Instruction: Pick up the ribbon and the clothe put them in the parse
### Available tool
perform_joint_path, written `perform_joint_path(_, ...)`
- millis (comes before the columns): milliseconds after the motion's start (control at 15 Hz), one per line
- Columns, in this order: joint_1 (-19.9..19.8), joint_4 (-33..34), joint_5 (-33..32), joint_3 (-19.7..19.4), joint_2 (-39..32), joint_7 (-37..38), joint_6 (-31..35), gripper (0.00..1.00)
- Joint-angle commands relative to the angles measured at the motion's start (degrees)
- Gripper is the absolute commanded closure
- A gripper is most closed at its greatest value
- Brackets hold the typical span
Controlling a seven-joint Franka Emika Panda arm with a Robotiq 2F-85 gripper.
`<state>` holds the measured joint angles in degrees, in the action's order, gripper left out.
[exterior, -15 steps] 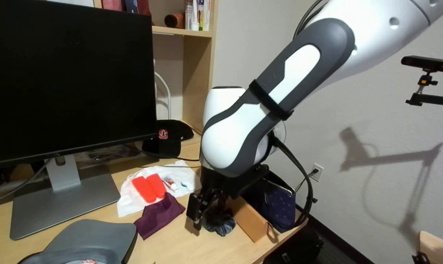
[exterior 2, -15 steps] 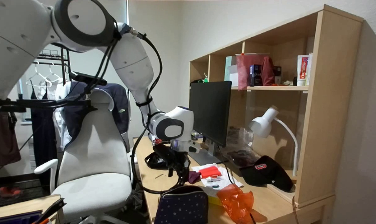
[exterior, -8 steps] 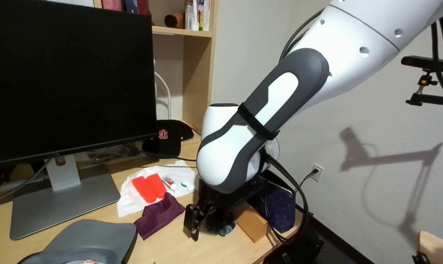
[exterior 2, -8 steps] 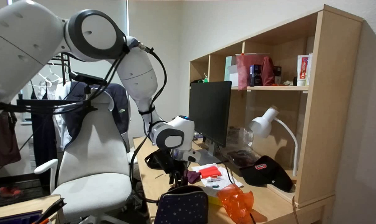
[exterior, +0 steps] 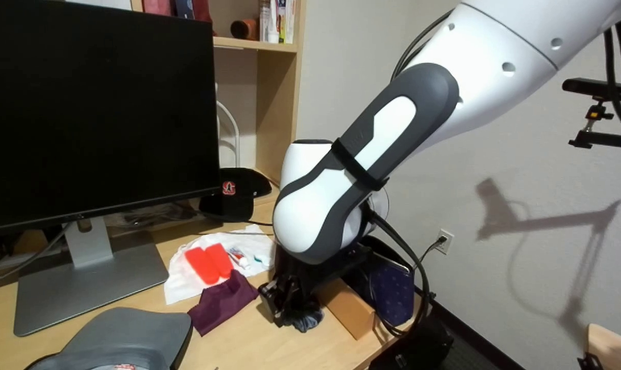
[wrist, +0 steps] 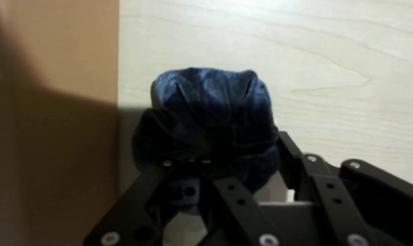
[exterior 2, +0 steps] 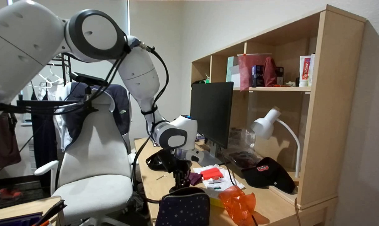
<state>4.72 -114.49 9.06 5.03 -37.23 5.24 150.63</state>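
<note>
The ribbon, a dark blue-grey gathered velvet ring, rests on the desk; in an exterior view its front edge pokes out beside the fingers. My gripper points down over it, jaws part-way together. The right finger touches the ribbon's side, while the other finger lies dark across the ring's middle; how firmly they press is unclear. To one side lies the flat maroon clothe, partly visible in an exterior view too. The parse, a navy star-patterned pouch, stands upright with its top unzipped.
A tan box stands between ribbon and pouch, close beside the gripper. White paper carries a red item. Around are a grey cap, a black cap, a monitor and orange plastic.
The arm has come down and slightly toward the clothe. Within the last half second the fingers have drawn closer together around the ribbon, which has shifted a little.
</note>
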Motion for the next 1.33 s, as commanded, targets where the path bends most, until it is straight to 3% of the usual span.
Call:
perform_joint_path(0,-0.27,-0.86,0.60,0.48,1.40,0.53,0.74,0.89)
perform_joint_path(267,-1.21,-4.77,1.97,1.28,5.28,0.22,2.93,0.95)
perform_joint_path(533,-1.63,-10.15,3.12,1.03,10.75,0.69,5.54,0.90)
perform_joint_path(1067,-3.28,-23.62,6.70,0.45,26.75,1.26,8.47,0.91)
perform_joint_path(1267,-4.84,-28.01,11.24,0.93,33.41,-1.83,7.97,0.92)
